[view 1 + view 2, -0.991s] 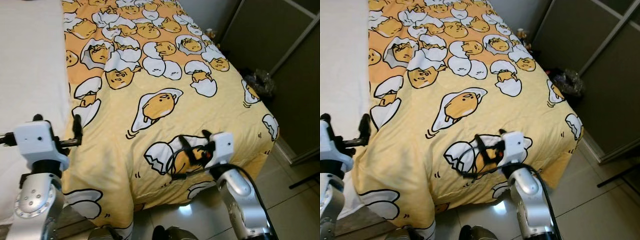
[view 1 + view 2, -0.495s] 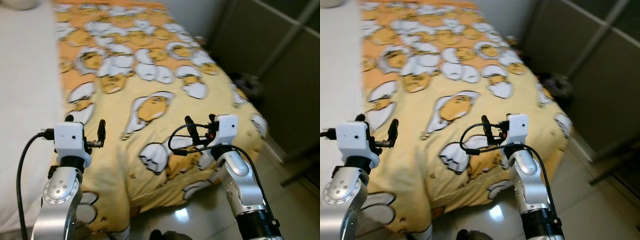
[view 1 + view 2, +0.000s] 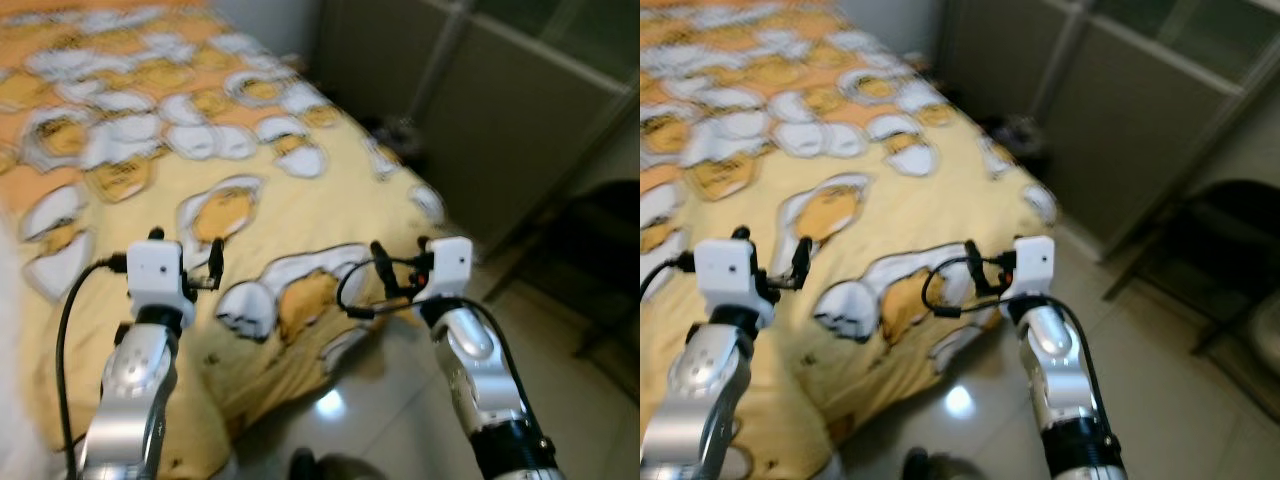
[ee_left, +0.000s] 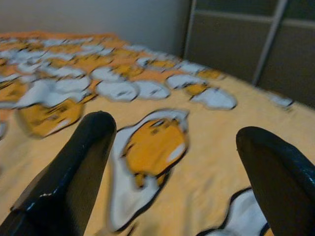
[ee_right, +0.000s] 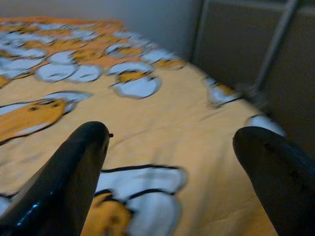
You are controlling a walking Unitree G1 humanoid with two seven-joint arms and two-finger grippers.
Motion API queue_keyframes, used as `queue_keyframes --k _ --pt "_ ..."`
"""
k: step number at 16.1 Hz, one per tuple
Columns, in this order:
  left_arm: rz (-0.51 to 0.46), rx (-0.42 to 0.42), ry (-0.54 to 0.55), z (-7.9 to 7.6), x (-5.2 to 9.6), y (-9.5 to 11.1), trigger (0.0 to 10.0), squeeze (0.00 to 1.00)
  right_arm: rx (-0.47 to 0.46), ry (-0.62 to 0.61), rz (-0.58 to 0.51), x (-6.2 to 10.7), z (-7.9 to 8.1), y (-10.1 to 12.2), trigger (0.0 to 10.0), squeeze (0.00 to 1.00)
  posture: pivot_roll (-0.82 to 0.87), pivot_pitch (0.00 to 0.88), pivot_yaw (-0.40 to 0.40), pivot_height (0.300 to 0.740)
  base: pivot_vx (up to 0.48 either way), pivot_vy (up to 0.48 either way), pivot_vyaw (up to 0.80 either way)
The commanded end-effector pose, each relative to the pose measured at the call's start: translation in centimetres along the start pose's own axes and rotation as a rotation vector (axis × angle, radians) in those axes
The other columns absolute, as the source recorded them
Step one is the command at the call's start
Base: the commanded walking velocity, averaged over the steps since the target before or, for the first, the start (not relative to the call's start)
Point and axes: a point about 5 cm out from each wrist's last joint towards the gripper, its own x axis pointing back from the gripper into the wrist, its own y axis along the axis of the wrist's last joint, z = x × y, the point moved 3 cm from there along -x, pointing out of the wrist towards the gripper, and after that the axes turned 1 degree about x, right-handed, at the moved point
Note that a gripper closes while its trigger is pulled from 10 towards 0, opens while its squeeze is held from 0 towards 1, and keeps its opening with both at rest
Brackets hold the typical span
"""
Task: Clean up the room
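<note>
Yellow egg-print blanket (image 3: pixel 330 190) lies spread flat over bed; left claw (image 3: pixel 185 268) and right claw (image 3: pixel 400 275) both open, empty; floor at 3 o'clock untended.

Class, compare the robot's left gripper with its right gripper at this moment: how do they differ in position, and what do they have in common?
1. The left gripper is held above the yellow bedspread, while the right gripper is near the bed's corner, close to the tiled floor.
2. A cable loops out beside the right gripper; the left gripper's cable trails down along its arm.

Both are open and hold nothing.
</note>
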Motion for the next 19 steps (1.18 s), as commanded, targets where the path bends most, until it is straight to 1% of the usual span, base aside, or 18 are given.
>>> queue_keyframes --k 1,2,4,6,8,11,12,13,14,15,17,18,19 --pt "-0.002 0.017 -0.039 -1.2 -0.2 -0.2 10.0 0.00 0.027 -0.063 -0.023 0.1 -1.8 0.4 10.0 0.00 0.16 0.000 -0.157 0.740 0.307 -0.364 -0.77" --pt "-0.004 0.021 -0.049 -1.6 -0.4 -0.1 10.0 0.00 0.025 -0.082 -0.018 0.3 -2.2 0.2 10.0 0.00 0.16 0.000 -0.156 0.740 0.319 -0.356 -0.77" --pt "-0.010 0.020 -0.078 -2.3 -0.6 -0.2 10.0 0.00 0.026 -0.088 -0.015 0.4 -2.4 0.0 10.0 0.00 0.15 0.000 -0.156 0.740 0.321 -0.354 -0.77" --pt "-0.002 0.018 -0.084 -2.4 -0.6 -0.5 10.0 0.00 0.024 -0.095 -0.011 0.4 -2.6 -0.1 10.0 0.00 0.14 0.000 -0.155 0.740 0.319 -0.354 -0.77" --pt "-0.001 0.024 -0.092 -2.7 -0.9 -0.7 10.0 0.00 0.020 -0.124 -0.016 0.8 -3.1 -0.3 10.0 0.00 0.13 0.000 -0.155 0.740 0.319 -0.354 -0.77" --pt "0.022 0.021 -0.099 -2.9 -1.6 -1.4 10.0 0.00 -0.017 -0.199 -0.014 1.1 -4.3 -0.5 10.0 0.00 0.13 0.000 -0.153 0.740 0.336 -0.337 -0.77" --pt "0.024 0.034 -0.067 -2.4 -1.8 -1.5 10.0 0.00 -0.056 -0.270 -0.007 1.3 -5.3 -0.7 10.0 0.00 0.12 0.000 -0.154 0.740 0.000 0.000 -0.77" --pt "0.028 0.040 -0.028 -1.6 -2.1 -1.7 10.0 0.00 -0.064 -0.397 0.020 1.9 -7.0 -1.2 10.0 0.00 0.12 0.000 -0.154 0.740 0.000 0.000 -0.77" --pt "0.045 0.029 0.015 -0.9 -2.3 -2.1 10.0 0.00 0.014 -0.493 0.064 2.7 -8.6 -1.7 10.0 0.00 0.12 0.000 -0.159 0.740 0.000 0.000 0.00" --pt "0.057 0.032 0.040 -0.5 -2.4 -2.4 10.0 0.00 0.059 -0.506 0.080 3.0 -9.2 -1.8 10.0 0.00 0.12 0.000 -0.161 0.740 0.000 0.000 0.00" --pt "0.055 0.039 0.048 -0.3 -2.5 -2.5 10.0 0.00 0.074 -0.462 0.066 2.6 -8.8 -1.5 10.0 0.00 0.12 0.000 -0.163 0.740 0.000 0.000 0.00" --pt "0.023 0.056 0.003 -1.2 -2.5 -1.9 10.0 0.00 0.077 -0.421 0.046 2.1 -8.0 -1.2 10.0 0.00 0.12 0.000 -0.161 0.740 0.480 0.000 0.00" --pt "0.021 0.044 0.008 -1.3 -2.6 -1.9 10.0 0.00 0.074 -0.416 0.041 1.9 -7.8 -1.1 10.0 0.00 0.12 0.000 -0.161 0.740 0.480 0.000 0.00"
